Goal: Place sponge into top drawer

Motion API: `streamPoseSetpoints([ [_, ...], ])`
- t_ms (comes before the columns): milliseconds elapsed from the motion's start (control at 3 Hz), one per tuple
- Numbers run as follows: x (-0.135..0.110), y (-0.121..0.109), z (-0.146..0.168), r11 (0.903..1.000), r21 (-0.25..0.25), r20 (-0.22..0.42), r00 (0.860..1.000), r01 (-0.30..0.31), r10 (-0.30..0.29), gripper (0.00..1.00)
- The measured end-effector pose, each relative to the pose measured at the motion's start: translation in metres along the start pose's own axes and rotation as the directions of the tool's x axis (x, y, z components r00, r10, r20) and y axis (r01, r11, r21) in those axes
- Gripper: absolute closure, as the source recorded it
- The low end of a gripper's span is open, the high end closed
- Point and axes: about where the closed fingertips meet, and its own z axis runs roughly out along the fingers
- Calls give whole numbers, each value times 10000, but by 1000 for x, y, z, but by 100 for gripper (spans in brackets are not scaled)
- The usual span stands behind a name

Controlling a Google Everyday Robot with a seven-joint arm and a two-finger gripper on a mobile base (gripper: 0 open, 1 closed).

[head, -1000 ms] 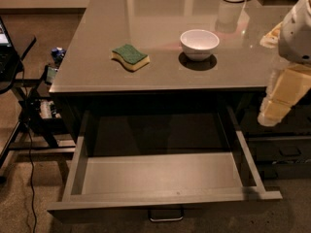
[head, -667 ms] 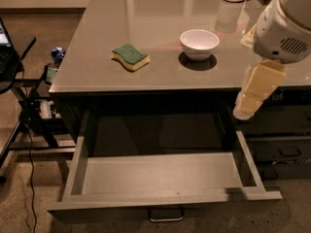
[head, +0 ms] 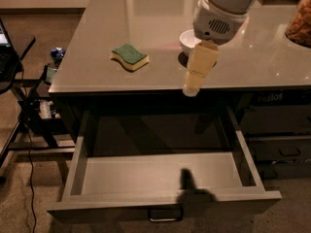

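Note:
The sponge [head: 129,56], dark green on top with pale yellow foam below, lies on the grey countertop [head: 97,47], left of centre. The top drawer [head: 155,174] stands pulled wide open below the counter's front edge, its flat grey floor bare, with a small metal loop handle [head: 165,216] on the front. My gripper [head: 191,88], cream coloured under a white wrist, hangs pointing down over the counter's front edge. It is to the right of the sponge, apart from it, above the drawer's back right part. It holds nothing that I can see.
A white bowl [head: 186,41] sits on the counter, partly hidden behind my gripper. A jar of brown snacks [head: 299,18] stands at the far right. Darker drawers with black handles [head: 286,152] are at the right. A stand, cables and clutter [head: 34,106] are on the left.
My arm has swung left from the right edge of the view. The gripper now hangs in front of the bowl, closer to the sponge. The sponge and drawer have not moved.

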Motion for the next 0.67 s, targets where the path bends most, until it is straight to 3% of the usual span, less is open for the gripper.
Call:
streamPoseSetpoints([
  [333, 0, 0, 0, 10000, 1, 2, 10000, -1, 1, 0],
  [667, -14, -9, 13, 9997, 120, 477, 9986, -216, 210, 0],
])
